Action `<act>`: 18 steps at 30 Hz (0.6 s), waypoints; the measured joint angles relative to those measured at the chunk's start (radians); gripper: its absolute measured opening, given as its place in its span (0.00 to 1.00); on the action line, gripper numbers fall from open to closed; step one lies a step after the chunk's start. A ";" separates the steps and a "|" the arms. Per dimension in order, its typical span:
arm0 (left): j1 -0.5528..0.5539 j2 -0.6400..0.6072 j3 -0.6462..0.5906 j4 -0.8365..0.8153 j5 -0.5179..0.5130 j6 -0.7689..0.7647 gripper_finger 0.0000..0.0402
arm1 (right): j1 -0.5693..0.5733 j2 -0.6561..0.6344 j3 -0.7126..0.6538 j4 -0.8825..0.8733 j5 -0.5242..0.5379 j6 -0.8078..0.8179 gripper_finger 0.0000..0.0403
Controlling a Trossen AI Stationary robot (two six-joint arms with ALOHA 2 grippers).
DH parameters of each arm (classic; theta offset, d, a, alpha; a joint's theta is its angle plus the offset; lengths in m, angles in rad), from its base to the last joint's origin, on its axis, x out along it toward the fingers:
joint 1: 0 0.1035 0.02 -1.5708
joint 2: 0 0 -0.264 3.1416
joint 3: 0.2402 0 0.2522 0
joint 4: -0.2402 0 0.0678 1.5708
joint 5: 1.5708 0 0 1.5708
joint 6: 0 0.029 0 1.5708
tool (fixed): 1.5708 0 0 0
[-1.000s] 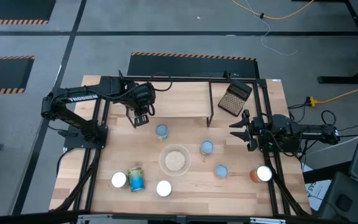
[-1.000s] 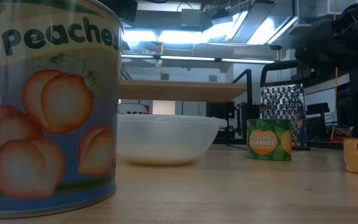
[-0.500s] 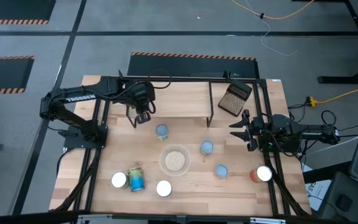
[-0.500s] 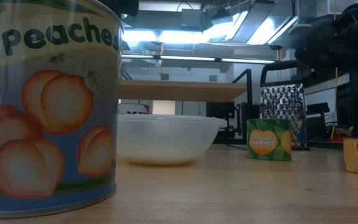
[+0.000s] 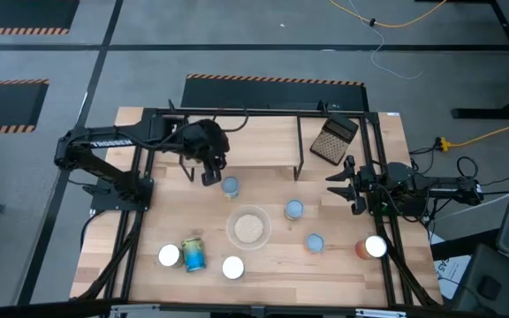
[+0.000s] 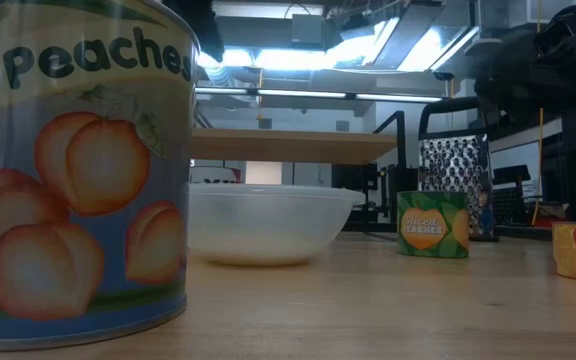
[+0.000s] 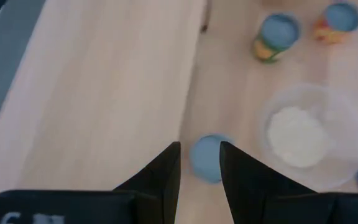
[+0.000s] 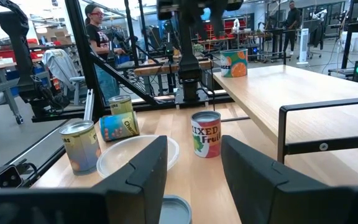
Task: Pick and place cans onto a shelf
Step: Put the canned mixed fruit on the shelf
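Note:
The light-wood shelf (image 5: 263, 141) stands at the table's far middle. My left gripper (image 5: 210, 177) hangs open and empty over the shelf's front edge, just left of an upright blue-topped can (image 5: 230, 186). In the left wrist view that can (image 7: 207, 167) shows below, between the fingers, apart from them. One orange-labelled can (image 8: 234, 62) stands on the shelf's left end. Other cans stand on the table (image 5: 294, 209) (image 5: 314, 243) (image 5: 375, 247) (image 5: 232, 267) (image 5: 169, 256), and one lies on its side (image 5: 193, 254). My right gripper (image 5: 336, 185) waits open at the table's right.
A clear bowl of pale grains (image 5: 248, 228) sits mid-table among the cans. A dark grid-patterned block (image 5: 334, 140) lies at the far right beside the shelf. Black frame bars run along the table's edges. A person (image 8: 98, 31) stands in the room beyond the table's left.
My left gripper has gone from over the shelf's front left part toward the table's right and near edges, ending beside the blue-topped can. The cans and the bowl have stayed where they were.

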 joint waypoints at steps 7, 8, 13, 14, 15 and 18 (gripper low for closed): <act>-0.089 0.000 0.000 0.086 -0.002 -0.082 0.26 | 0.000 0.000 0.000 0.000 0.000 0.000 0.39; -0.100 0.000 0.000 0.094 -0.002 -0.101 0.26 | 0.000 0.000 0.000 0.000 0.000 0.000 0.39; -0.153 0.008 0.000 0.132 -0.005 -0.206 0.26 | 0.000 0.000 0.000 0.000 0.000 0.000 0.39; -0.164 0.009 0.000 0.136 -0.011 -0.229 0.26 | 0.000 0.000 0.000 0.000 0.000 0.000 0.39; -0.175 0.015 0.000 0.143 -0.022 -0.251 0.26 | 0.000 0.000 0.000 0.000 0.000 0.000 0.39; -0.208 0.035 -0.002 0.141 -0.070 -0.322 0.26 | 0.000 0.000 0.000 0.000 0.000 0.000 0.39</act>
